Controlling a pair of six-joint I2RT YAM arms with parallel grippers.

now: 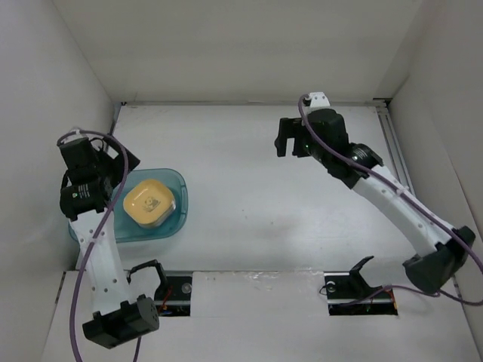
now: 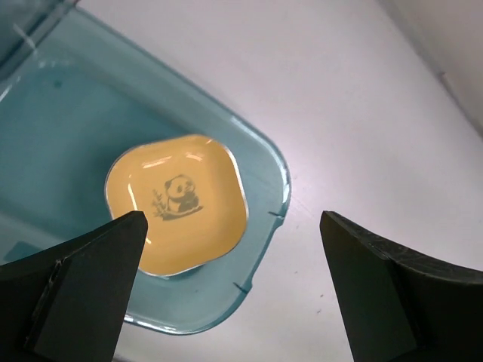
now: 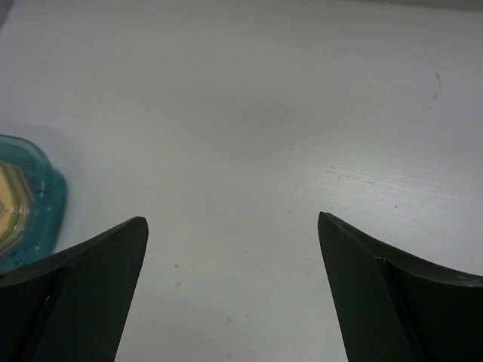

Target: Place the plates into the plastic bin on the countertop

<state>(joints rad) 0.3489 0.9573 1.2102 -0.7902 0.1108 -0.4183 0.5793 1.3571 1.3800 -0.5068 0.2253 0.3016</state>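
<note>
A yellow-orange plate (image 1: pixel 149 202) with a dark panda print lies in the teal plastic bin (image 1: pixel 179 215) at the left of the white countertop (image 1: pixel 256 196). It looks raised, as if on other plates hidden beneath. In the left wrist view the plate (image 2: pixel 177 204) and the bin's corner (image 2: pixel 268 219) lie below my left gripper (image 2: pixel 232 220), which is open and empty above the bin's far edge (image 1: pixel 121 160). My right gripper (image 1: pixel 289 139) is open and empty over bare counter at the back right (image 3: pixel 232 220). The bin's end (image 3: pixel 47 204) shows at the far left of the right wrist view.
White walls close in the left, back and right sides. A metal rail (image 1: pixel 394 147) runs along the right wall. The two arm mounts (image 1: pixel 170 290) (image 1: pixel 355 290) sit at the near edge.
</note>
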